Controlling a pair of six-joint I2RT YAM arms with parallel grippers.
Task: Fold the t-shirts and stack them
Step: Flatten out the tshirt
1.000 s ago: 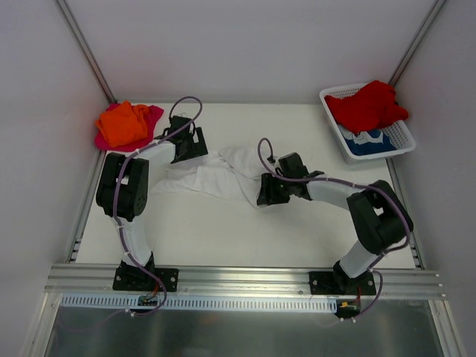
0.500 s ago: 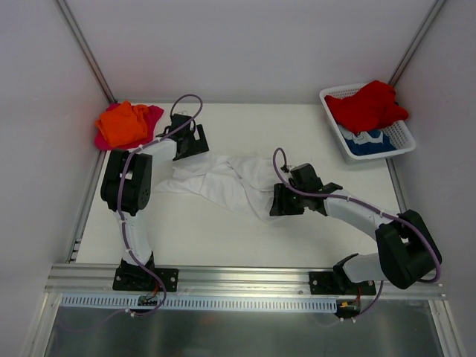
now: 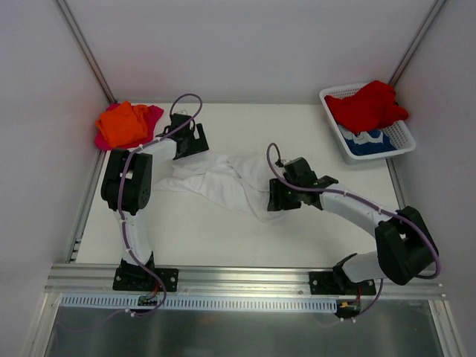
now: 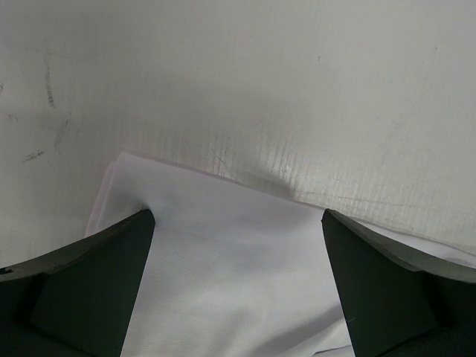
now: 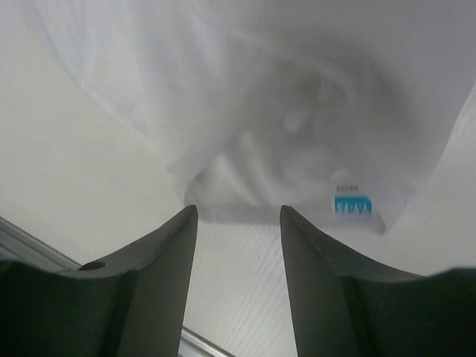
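Note:
A plain white t-shirt (image 3: 223,182) lies crumpled across the middle of the table. My left gripper (image 3: 195,151) is at its far left corner. In the left wrist view that gripper (image 4: 236,213) is open, its fingers (image 4: 97,282) wide apart over flat white cloth (image 4: 238,275). My right gripper (image 3: 272,201) sits at the shirt's right end. In the right wrist view it (image 5: 238,210) is open with bare table between its jaws. The collar with a blue label (image 5: 353,207) lies just past the tips. An orange t-shirt (image 3: 123,123) rests on a magenta-pink one (image 3: 154,115) at the back left.
A white mesh basket (image 3: 333,97) stands at the back right, with a red t-shirt (image 3: 368,104) heaped over a blue-and-white one (image 3: 368,140). Metal rails run along the table's left, right and near edges.
My right arm swung out to the right and nearer, then edged back a little. The white shirt's right end spread toward it. The left gripper shifted slightly farther back.

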